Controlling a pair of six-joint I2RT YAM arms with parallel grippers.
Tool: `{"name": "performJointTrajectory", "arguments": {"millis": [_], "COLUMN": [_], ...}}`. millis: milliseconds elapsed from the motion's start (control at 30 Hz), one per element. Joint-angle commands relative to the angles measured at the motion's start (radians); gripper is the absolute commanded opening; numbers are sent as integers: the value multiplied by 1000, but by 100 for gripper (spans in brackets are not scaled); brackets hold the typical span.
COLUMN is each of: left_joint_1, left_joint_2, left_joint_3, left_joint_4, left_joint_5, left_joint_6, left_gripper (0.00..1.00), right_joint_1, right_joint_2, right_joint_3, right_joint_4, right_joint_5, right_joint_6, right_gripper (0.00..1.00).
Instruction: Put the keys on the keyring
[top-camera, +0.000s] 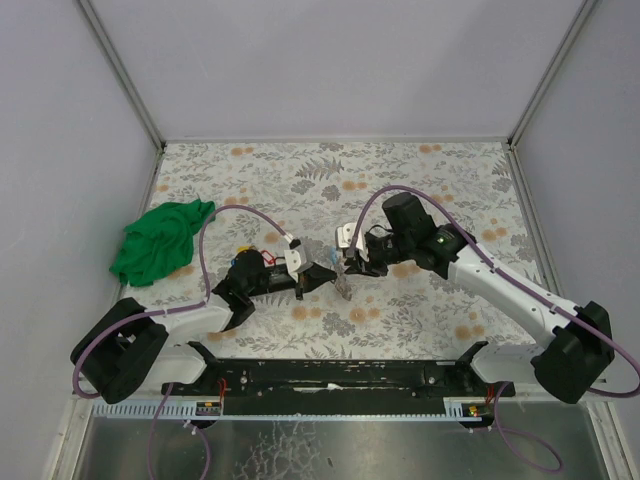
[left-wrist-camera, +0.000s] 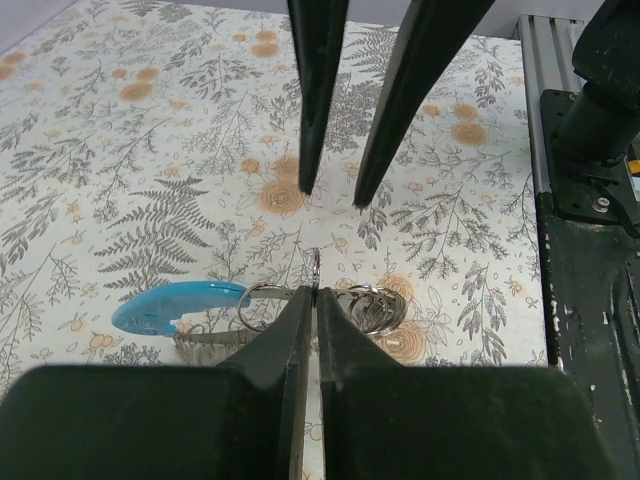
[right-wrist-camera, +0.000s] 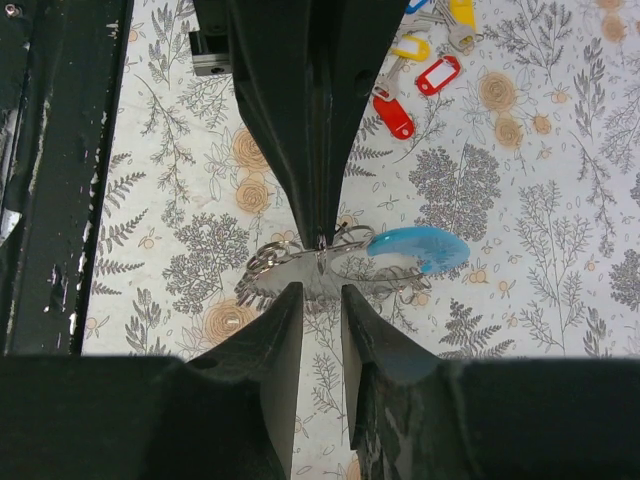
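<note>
- Keyring is held up over mid-worktop between the arms. The left tool is clenching one of its metal loops, we judge to steady it.
- Right tool is hanging released just beside it.
- Keys are lying apart, some cut off at the frame edge. We are failing to make out the ring's opening.

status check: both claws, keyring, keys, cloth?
Left claw: shut, pinching the keyring.
Right claw: open, empty, tips close to the keyring.
Keyring: gripped at its metal part by the left claw.
Keys: loose on the table, apart from the keyring.
Green cloth: crumpled, near the table's left edge.
</note>
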Motion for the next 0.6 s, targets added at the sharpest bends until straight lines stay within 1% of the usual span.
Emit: {"name": "performJointTrajectory", "arguments": {"millis": [0, 267, 567], "left_joint_1": [8, 7, 8], "left_joint_2": [-3, -9, -9], "left_joint_3": [-27, -48, -52], "left_joint_4": [144, 203, 214], "left_joint_5": [-22, -22, -11], "left_joint_6": [-32, -50, -51], "left_gripper": [0, 0, 0], "right_joint_1": [-9, -14, -15], "right_joint_2": [-51, -8, 44], "right_joint_3": [-46, -70, -62], "right_joint_4": [72, 121, 130], "right_joint_5": [17, -51, -123], "right_joint_6": [-37, -43, -44], "right_gripper": [29, 28, 26]}}
